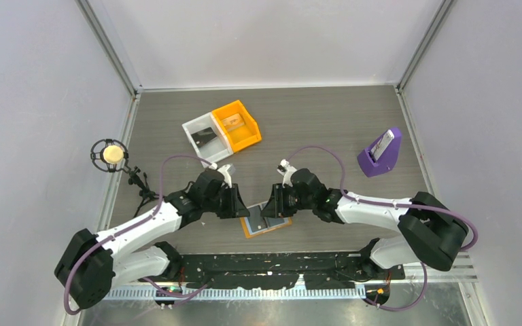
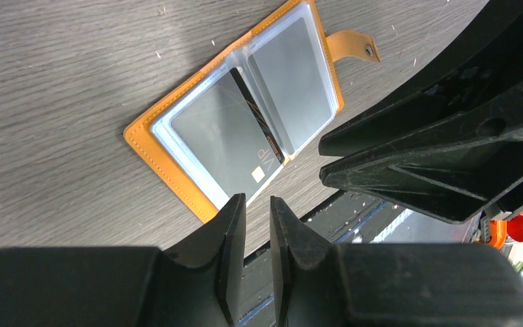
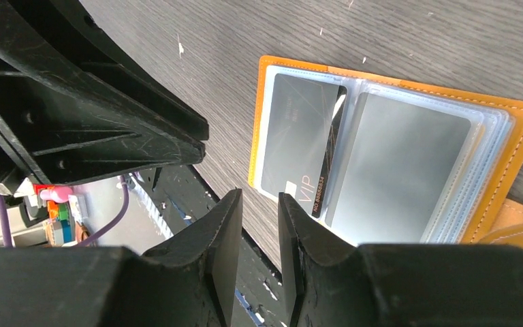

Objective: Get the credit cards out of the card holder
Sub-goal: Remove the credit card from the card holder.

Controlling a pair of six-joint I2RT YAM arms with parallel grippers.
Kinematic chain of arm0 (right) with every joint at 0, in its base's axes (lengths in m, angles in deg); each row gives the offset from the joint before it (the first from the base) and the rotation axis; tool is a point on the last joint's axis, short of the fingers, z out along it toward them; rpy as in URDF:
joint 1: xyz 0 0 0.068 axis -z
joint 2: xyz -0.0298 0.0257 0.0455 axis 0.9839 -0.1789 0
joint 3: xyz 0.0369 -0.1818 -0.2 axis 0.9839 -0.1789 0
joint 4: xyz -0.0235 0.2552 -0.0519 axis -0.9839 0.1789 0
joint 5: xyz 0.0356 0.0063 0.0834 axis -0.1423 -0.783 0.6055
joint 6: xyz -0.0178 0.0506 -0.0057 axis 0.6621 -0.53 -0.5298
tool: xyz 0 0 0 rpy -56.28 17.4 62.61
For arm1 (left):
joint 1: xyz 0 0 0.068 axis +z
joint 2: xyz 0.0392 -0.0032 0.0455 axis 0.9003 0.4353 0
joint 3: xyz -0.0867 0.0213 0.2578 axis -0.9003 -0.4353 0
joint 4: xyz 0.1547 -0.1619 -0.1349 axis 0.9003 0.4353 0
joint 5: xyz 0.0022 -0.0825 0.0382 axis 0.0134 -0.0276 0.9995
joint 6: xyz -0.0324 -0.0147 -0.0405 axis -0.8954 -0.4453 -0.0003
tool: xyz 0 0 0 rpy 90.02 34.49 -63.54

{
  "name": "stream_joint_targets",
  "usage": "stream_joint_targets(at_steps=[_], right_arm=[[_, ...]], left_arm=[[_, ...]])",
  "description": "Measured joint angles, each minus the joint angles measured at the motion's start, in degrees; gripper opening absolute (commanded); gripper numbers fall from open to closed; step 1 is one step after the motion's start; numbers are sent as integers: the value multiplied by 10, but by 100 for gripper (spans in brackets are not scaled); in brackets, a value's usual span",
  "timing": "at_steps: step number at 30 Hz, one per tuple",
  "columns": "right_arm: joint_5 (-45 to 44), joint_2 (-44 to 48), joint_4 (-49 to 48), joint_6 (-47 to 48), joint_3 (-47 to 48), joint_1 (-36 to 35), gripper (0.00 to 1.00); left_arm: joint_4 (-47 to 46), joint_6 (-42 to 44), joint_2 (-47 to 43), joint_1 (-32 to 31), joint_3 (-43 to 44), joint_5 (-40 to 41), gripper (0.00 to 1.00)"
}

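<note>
The card holder [image 1: 266,223] lies open flat near the table's front edge, orange with light blue pocket panels [image 2: 177,146]. A dark grey card marked VIP [image 2: 228,136] [image 3: 298,133] sits in one panel, a plain grey card [image 2: 293,75] [image 3: 398,170] in the other, and a thin black card edge [image 3: 330,157] shows along the fold. My left gripper [image 1: 241,206] [image 2: 259,204] hovers at the holder's left side, jaws a narrow gap apart with nothing between them. My right gripper [image 1: 270,206] [image 3: 259,201] hovers at its right side, a little wider, also empty.
At the back stand a white bin [image 1: 192,125] holding a dark card and an orange bin [image 1: 248,132]. A purple wedge stand [image 1: 370,163] with a card is at the right. A round mount [image 1: 112,155] sits left. The black front strip [image 1: 279,261] borders the table.
</note>
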Motion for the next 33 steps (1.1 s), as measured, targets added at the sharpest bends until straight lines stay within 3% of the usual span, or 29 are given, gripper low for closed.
stream_joint_targets(at_steps=[5, 14, 33], right_arm=[[1, -16, 1, 4, 12, 8, 34], [2, -70, 9, 7, 49, 11, 34], [-31, -116, 63, 13, 66, 11, 39]], left_arm=[[-42, -2, 43, 0, -3, -6, 14], [-108, -12, 118, 0, -42, -11, 13], [-177, -23, 130, -3, -71, -16, 13]])
